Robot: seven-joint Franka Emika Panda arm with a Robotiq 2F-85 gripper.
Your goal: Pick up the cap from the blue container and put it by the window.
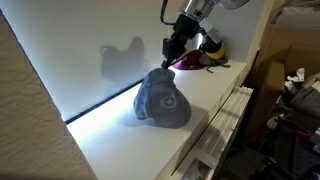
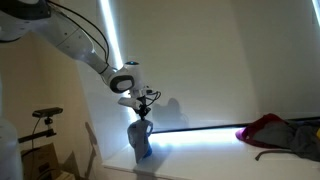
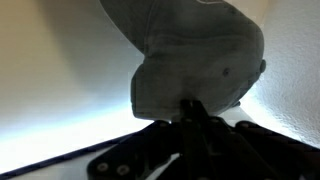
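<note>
The grey-blue cap (image 1: 160, 103) with a pale round logo stands on the white ledge (image 1: 110, 150), close to the glowing strip at the foot of the window (image 1: 60, 60). In an exterior view the cap (image 2: 140, 138) looks tall and narrow. My gripper (image 1: 171, 60) is right above it, its fingers pinched together on the cap's top. The wrist view shows the cap (image 3: 190, 50) filling the upper picture, with my dark fingers (image 3: 190, 108) closed on its fabric. I cannot make out the blue container for certain; I cannot tell whether it is under the cap.
A purple cap (image 1: 190, 60) and a yellow-and-black one (image 1: 210, 45) lie on the ledge behind the gripper; the purple one also shows in an exterior view (image 2: 270, 128). The ledge drops off at its front edge (image 1: 215, 130). Cluttered boxes (image 1: 295, 90) stand beyond.
</note>
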